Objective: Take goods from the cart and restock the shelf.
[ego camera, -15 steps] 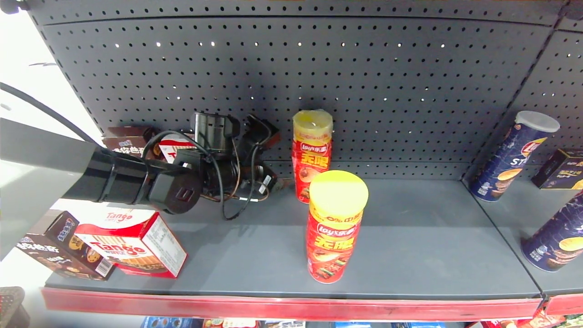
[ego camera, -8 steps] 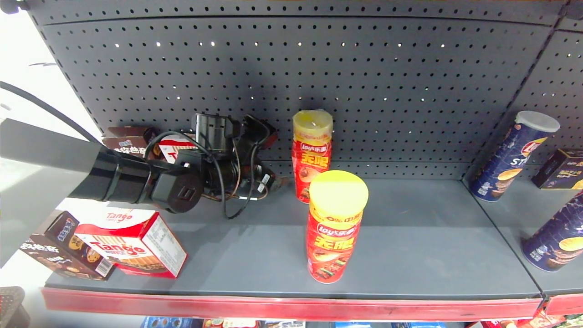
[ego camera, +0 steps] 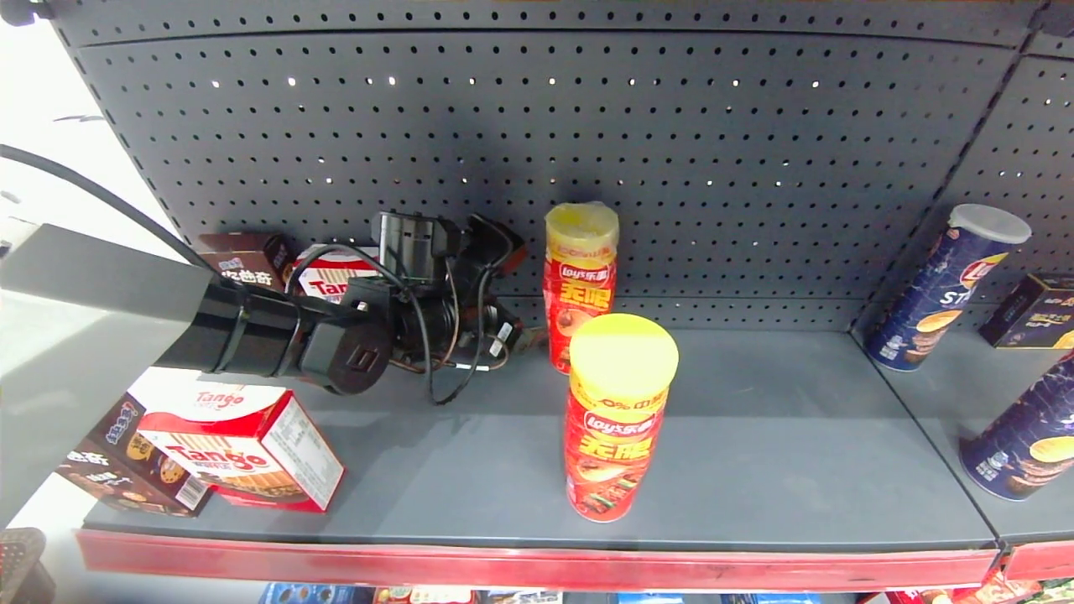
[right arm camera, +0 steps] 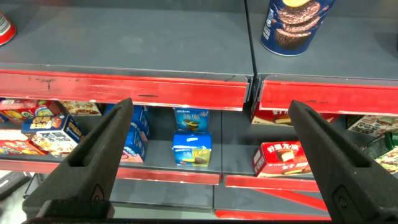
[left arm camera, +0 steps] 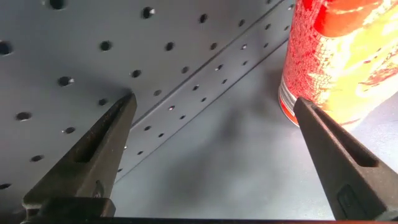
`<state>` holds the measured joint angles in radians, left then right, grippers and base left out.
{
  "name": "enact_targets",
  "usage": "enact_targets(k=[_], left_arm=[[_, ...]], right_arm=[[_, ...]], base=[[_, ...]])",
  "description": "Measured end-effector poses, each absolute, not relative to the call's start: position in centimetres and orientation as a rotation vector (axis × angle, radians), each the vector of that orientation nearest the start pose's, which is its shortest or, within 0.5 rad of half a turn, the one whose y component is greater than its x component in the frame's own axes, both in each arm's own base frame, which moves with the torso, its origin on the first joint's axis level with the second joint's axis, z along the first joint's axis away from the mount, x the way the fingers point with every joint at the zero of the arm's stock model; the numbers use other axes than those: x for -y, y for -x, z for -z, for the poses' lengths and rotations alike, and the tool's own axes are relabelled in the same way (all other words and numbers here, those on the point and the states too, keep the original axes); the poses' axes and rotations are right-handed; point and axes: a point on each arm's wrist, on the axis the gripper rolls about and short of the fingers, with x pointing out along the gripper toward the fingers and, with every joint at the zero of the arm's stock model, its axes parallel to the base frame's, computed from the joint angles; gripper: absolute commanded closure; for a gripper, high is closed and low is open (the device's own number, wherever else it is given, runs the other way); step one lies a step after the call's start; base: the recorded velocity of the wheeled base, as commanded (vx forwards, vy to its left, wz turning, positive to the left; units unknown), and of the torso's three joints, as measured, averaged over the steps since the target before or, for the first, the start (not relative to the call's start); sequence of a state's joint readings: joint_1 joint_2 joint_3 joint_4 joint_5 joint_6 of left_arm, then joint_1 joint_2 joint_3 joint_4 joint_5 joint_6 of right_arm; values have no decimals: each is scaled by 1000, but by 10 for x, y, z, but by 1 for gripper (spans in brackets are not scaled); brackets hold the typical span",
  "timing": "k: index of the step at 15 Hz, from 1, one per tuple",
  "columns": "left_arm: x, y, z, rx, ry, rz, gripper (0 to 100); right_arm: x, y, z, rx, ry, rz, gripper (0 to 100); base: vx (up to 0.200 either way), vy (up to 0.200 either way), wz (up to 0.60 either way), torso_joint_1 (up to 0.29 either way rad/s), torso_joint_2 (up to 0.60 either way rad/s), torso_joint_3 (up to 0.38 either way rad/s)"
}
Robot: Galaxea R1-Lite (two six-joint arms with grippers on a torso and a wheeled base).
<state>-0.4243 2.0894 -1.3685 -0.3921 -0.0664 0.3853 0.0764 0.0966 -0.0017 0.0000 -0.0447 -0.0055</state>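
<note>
Standing open at the back of the shelf (ego camera: 755, 453), the left hand (ego camera: 522, 292) holds its fingers spread just beside the rear can (ego camera: 579, 285); if one finger touches it, I cannot tell. The pegboard (ego camera: 671, 168) is close behind. The front can (ego camera: 619, 419) stands upright nearer to the red edge (ego camera: 537, 569). Right of both cans the shelf is bare up to the blue cans (ego camera: 944, 289). Left of the arm, a red-white box (ego camera: 243, 453) and a dark box (ego camera: 117, 461) lie at the front corner. The right hand (right arm camera: 210, 104), also open, is outside and faces the shelf's front.
</note>
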Motion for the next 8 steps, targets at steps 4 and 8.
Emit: enact_targets(k=[4,8], left_arm=[[179,-387,-168,-231,-432,550,0],[178,-388,-171,-203,-430,541,0]], right_arm=[[2,15,-78,-95,11,-32,0],[2,15,-78,-95,11,-32,0]], base=[[0,0,0,0,0,0],[0,0,0,0,0,0]])
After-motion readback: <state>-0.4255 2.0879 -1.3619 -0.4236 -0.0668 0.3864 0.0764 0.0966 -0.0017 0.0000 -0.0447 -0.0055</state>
